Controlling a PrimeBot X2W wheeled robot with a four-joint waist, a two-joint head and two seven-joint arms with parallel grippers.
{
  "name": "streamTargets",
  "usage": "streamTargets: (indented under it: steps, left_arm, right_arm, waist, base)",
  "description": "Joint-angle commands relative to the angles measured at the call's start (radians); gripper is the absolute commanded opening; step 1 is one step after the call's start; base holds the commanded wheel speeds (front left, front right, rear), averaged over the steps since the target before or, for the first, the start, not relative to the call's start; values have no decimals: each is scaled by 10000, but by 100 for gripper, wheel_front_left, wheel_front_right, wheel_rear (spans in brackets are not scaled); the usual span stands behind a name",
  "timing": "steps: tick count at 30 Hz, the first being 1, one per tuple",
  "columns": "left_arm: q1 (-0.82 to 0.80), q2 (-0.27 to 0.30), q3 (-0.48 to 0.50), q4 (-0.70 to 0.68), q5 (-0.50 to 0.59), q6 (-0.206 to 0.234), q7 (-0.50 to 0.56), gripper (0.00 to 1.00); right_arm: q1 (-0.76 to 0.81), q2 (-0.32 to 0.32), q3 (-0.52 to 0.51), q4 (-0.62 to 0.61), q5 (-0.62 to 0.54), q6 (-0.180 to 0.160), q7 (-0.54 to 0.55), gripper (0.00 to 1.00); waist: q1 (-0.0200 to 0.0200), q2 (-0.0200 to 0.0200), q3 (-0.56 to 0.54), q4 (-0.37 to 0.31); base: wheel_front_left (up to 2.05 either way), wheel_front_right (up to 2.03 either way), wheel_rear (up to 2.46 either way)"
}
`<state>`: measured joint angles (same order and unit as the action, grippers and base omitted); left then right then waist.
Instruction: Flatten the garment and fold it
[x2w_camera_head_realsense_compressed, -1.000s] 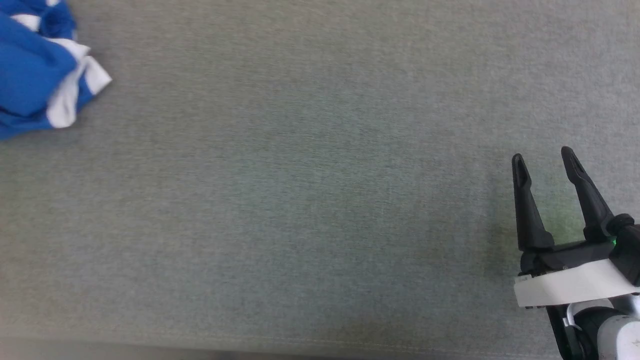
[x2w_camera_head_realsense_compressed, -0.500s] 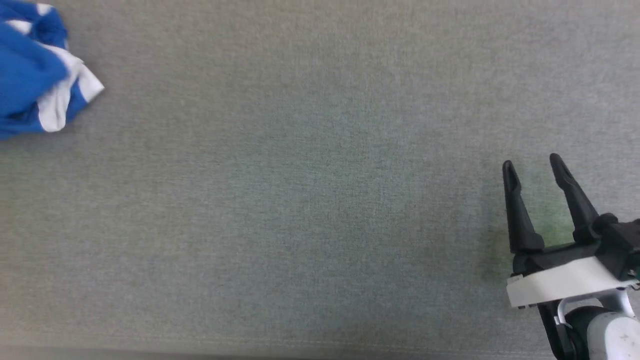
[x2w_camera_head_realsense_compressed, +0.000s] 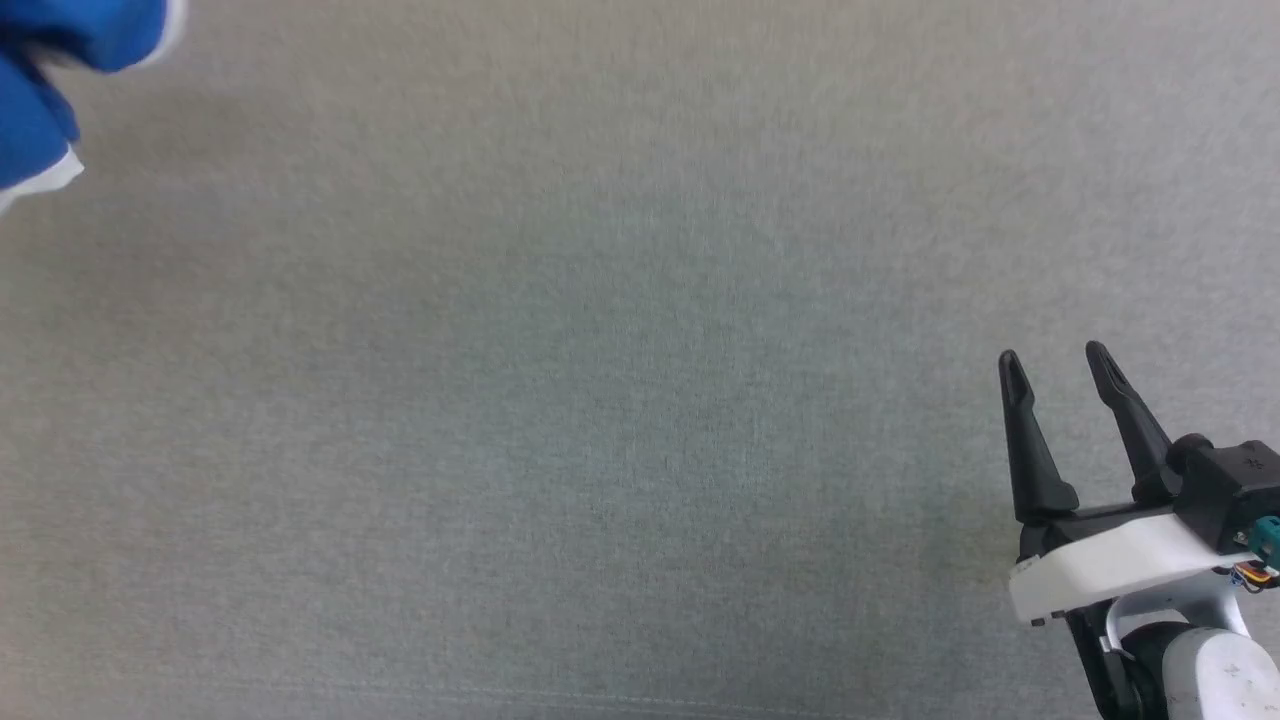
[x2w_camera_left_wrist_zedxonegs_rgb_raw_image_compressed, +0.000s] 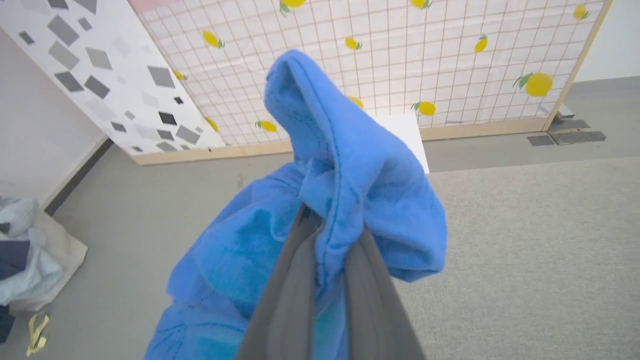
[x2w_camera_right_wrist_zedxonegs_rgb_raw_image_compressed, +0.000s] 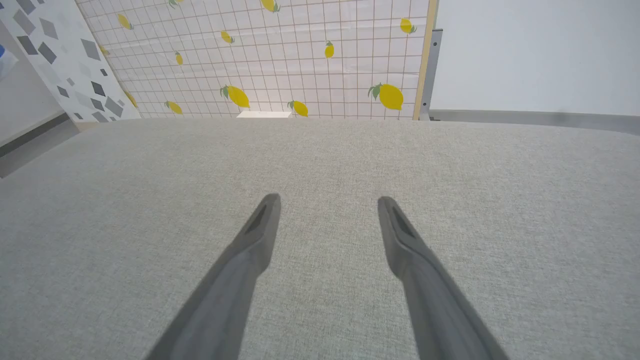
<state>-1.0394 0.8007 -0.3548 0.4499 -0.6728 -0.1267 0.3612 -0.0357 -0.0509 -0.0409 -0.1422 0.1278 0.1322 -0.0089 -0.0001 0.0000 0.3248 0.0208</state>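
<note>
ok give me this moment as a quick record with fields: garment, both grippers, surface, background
garment: blue shorts, bunched up, not yet flattened
garment in head view: upper left corner, cut off by the frame edge
left arm: left gripper shut on the blue shorts, fabric pinched between its fingers
right arm: right gripper open, holding nothing, over bare surface
surface: grey fabric top, nothing lying near the right gripper
background: lemon-print grid panel
</note>
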Motion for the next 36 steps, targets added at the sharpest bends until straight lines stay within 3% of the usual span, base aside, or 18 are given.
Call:
streamTargets:
  steps: [1, 7, 12, 13, 19, 20, 22, 29, 36]
  left_arm:
    - [-199, -296, -170, -239, 213, 34, -175, 0]
    - [136, -1562, -1024, -1552, 772, 724, -362, 0]
    - [1050, -2919, -1897, -2547, 1125, 1589, -494, 0]
    - [1719, -3866, -2481, -2808, 1257, 2114, -609, 0]
    - [3254, -5631, -4155, -2595, 1590, 2580, -842, 0]
    - [3538, -5864, -4441, -2459, 1607, 2581, -869, 4]
    - [3988, -6234, -4914, -2273, 1619, 2495, -992, 100]
    - [4818, -6800, -5805, -2341, 1611, 2165, -1490, 100]
    - [4596, -6478, -5156, -2962, 1555, 2466, -1974, 100]
  right_arm:
    - [25, 7, -16, 29, 78, -15, -12, 100]
    - [8, 7, 10, 126, 223, -15, 11, 100]
    - [-13, 7, 33, 155, 339, -15, -26, 100]
    - [-40, 7, 21, 153, 377, -15, -61, 100]
    - [-175, 7, -440, 370, 574, -15, -232, 100]
    - [-213, 7, -531, 450, 648, -15, -261, 100]
    - [-268, 7, -681, 599, 713, -15, -321, 100]
    - [-271, 7, -859, 984, 723, -15, -408, 100]
    - [-111, 7, -857, 1090, 619, -15, -247, 100]
  waist:
    - [1, 0, -800, 39]
    - [1, 0, -1129, -182]
    - [1, 0, -1094, -633]
    - [1, 0, -945, -959]
    - [1, 0, -719, -1615]
    - [1, 0, -694, -1736]
    - [1, 0, -702, -1871]
    - [1, 0, -1046, -1845]
    - [1, 0, -1751, -1294]
  base:
    - [0, 0, 0]
    - [0, 0, 0]
    - [0, 0, 0]
    - [0, 0, 0]
    - [0, 0, 0]
    - [0, 0, 0]
    - [0, 0, 0]
    - [0, 0, 0]
    - [0, 0, 0]
